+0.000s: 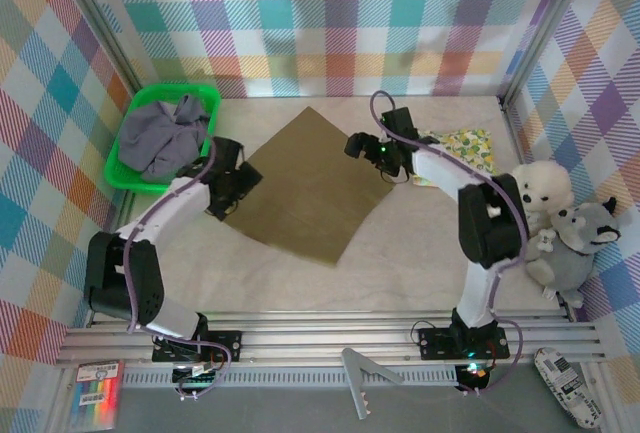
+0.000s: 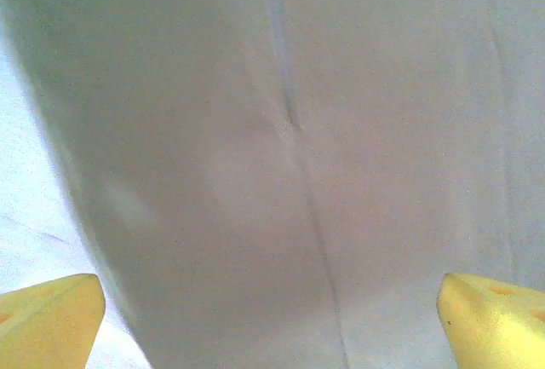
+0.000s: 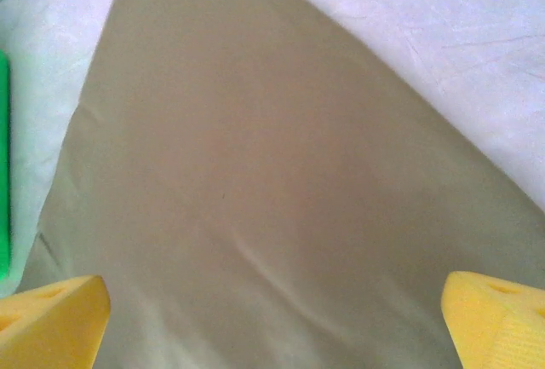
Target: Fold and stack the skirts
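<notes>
Writing: a card with coloured bars (image 1: 97, 393) lies on the near-left rail and a flat device (image 1: 565, 383) at near right. The print on both is too small to read.

Olive-brown skirt (image 1: 310, 183) is spread flat mid-table, lying as a diamond with corners toward far, left, near and right. It's about as wide as deep, so there's no clear long axis. The right-to-near edge is slightly curved. The left wrist view shows one crease (image 2: 285, 71) running along the cloth.

Grey-lavender skirt (image 1: 165, 133) is bunched in the green basket (image 1: 120, 168) at far left. Floral skirt (image 1: 465, 148) lies flat at far right, just beyond the right forearm. White plush (image 1: 545, 188) and grey plush (image 1: 580, 243) sit against the right wall.

Left arm: elbow low at near left, forearm reaching far-right. Left gripper (image 1: 235, 178) is over the olive skirt's left edge, between basket and cloth. Its yellow fingertips (image 2: 51, 322) sit at the frame corners, jaws spread wide, cloth below them and nothing held.

Right arm: upright from the near-right base, elbow high, forearm reaching far-left. Right gripper (image 1: 360, 145) is above the skirt's far-right edge. Its fingertips (image 3: 498, 322) are likewise fully apart with nothing held; the olive cloth lies beneath and a sliver of the basket shows at the left edge.
</notes>
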